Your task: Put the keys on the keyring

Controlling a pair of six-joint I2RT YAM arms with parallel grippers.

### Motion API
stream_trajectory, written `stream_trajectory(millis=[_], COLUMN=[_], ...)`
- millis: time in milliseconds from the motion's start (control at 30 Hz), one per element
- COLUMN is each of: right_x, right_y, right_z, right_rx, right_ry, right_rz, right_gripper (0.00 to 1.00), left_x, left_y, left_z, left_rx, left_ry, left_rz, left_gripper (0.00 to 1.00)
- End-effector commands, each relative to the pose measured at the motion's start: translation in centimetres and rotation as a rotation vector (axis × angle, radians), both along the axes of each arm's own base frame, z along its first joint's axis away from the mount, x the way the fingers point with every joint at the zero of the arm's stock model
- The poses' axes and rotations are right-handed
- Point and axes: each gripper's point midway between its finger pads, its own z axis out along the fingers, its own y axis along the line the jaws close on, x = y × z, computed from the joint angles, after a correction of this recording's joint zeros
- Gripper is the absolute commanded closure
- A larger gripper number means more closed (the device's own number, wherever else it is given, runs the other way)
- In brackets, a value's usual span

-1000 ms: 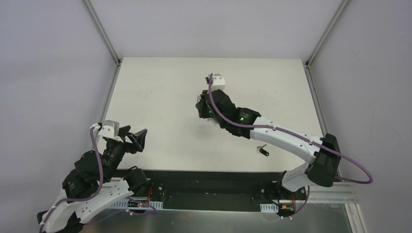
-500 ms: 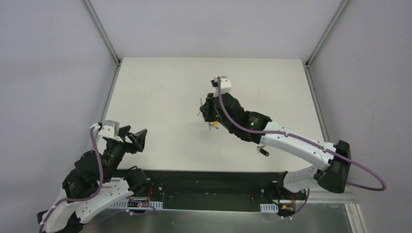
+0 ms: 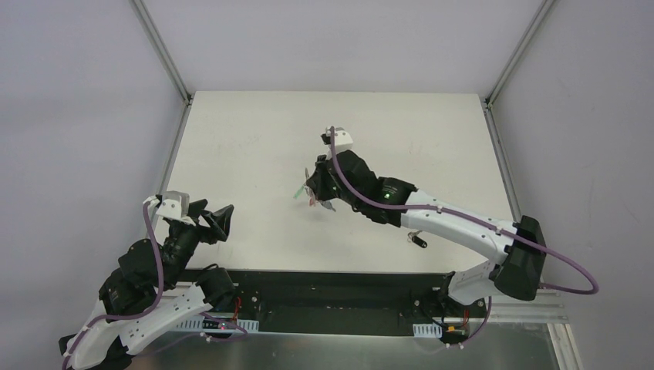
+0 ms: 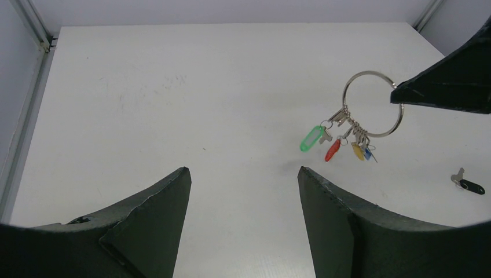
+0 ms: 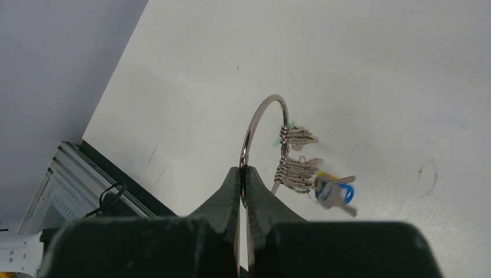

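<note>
My right gripper (image 3: 315, 190) is shut on the metal keyring (image 4: 370, 72) and holds it above the table's middle. In the right wrist view the pads (image 5: 243, 169) pinch the keyring (image 5: 275, 97). The green-headed key (image 4: 311, 138) hangs on the ring, also seen from above (image 3: 299, 190), beside red (image 4: 332, 149), yellow and blue keys. The black-headed key (image 3: 419, 240) lies loose on the table near the front right, also in the left wrist view (image 4: 470, 186). My left gripper (image 3: 216, 220) is open and empty at the front left (image 4: 243, 171).
The white table (image 3: 254, 139) is bounded by grey walls and metal corner posts (image 3: 162, 54). A black rail (image 3: 332, 297) runs along the near edge by the arm bases.
My right gripper has shifted a little toward the near edge with the keyring, and the hanging keys have swung out to its left. The black key and the left arm have not moved.
</note>
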Motion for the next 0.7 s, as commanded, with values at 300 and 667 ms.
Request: stream_trajectory(millis=[300, 667], right_x=[-1.3, -5.7], right_y=[11.3, 19.1], right_z=[-1.0, 3.2], right_rx=[0.128, 0.371], right_ry=[0.107, 0.229], right_rz=[0.213, 0.483], right_gripper=[1.0, 1.0], left_x=[0.3, 0.3], left_y=[0.4, 1.1], left_z=[0.5, 0.5], left_rx=[-0.02, -0.021], left_ry=[-0.015, -0.018], left_rz=[0.035, 0.068], left_gripper=[0.33, 0.33])
